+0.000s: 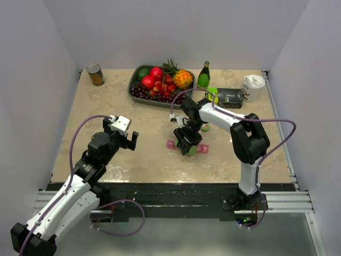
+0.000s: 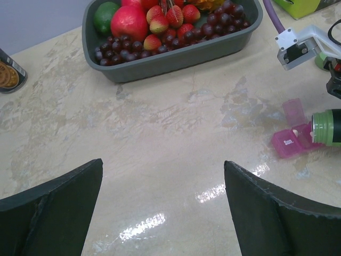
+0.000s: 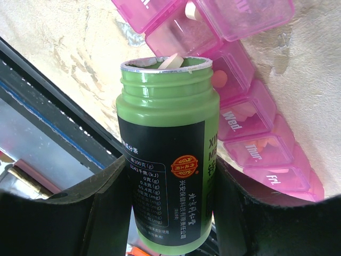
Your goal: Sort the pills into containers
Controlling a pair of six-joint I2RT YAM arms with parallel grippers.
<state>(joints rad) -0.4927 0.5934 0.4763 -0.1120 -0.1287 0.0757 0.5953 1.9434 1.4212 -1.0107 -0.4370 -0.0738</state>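
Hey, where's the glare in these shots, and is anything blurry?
Left wrist: bright glare streaks on the table between the left gripper fingers. Right wrist: green bottle and pink pill organizer sharp, labels readable. Top external: even light, soft shadows, no obvious blur.

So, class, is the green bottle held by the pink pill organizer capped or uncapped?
Uncapped: the green bottle has a bare threaded neck, and a pale pill sits at its open mouth.

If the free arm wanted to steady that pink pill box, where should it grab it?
Probably the Sun. end of the pink pill box, pinched across its narrow width from above. That end lies flat, clear of the green bottle the right gripper holds tipped over the next compartments, and nearest the open left gripper.
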